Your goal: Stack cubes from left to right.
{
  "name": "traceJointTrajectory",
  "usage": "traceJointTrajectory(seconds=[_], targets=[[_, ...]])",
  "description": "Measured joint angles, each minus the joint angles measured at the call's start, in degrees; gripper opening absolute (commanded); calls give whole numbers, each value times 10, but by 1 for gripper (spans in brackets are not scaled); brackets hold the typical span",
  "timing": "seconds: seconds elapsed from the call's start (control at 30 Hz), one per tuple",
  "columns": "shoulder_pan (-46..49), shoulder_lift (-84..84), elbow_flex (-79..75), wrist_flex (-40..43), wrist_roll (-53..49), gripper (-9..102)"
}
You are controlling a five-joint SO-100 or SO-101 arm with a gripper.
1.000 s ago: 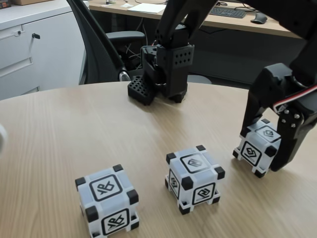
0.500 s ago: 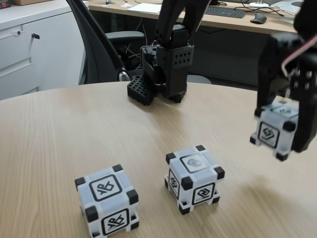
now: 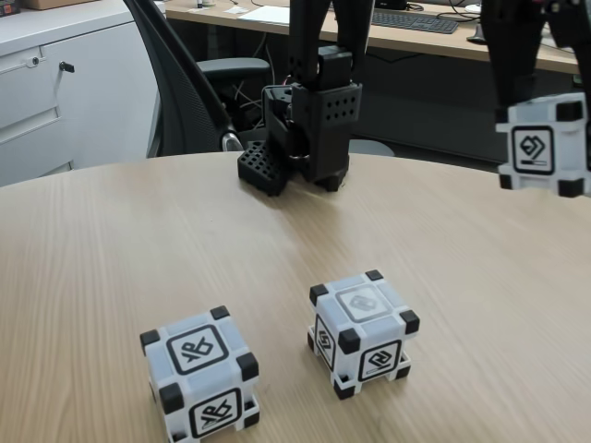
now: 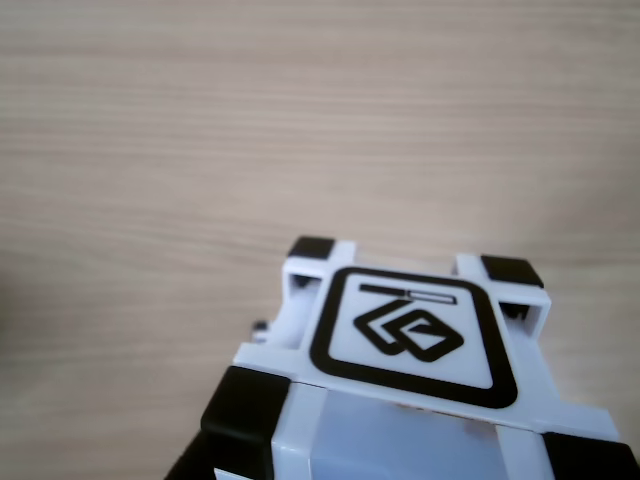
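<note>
White plastic with black corner blocks makes up all three cubes, and each face has a black-framed square with a curly sign inside. One cube (image 3: 543,148) hangs in the air at the upper right of the fixed view, held by the black pincer (image 3: 540,120), which is shut tight on its sides. The other view shows this held cube (image 4: 400,370) from close up at the bottom of the frame, with the pale wooden bench (image 4: 200,120) far under it. Two more cubes sit on the bench (image 3: 138,240): one in the lower middle of the fixed view (image 3: 362,332) and one at the lower left (image 3: 200,371), well apart from each other. The bench is smooth with thin wood lines. The cubes look hard, slick and boxy. I think the held cube could slip out, because smooth plastic is hard to pinch. It could also land crooked on a cube below, since the corner blocks stick up and must line up. If it comes down off-centre, it may tip and knock the lower cube away.
</note>
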Motion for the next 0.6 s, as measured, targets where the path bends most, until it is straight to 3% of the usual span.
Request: traceJointTrajectory(seconds=[0.23, 0.6], targets=[[25, 0, 0, 3, -16, 0], [217, 0, 0, 3, -99, 0]])
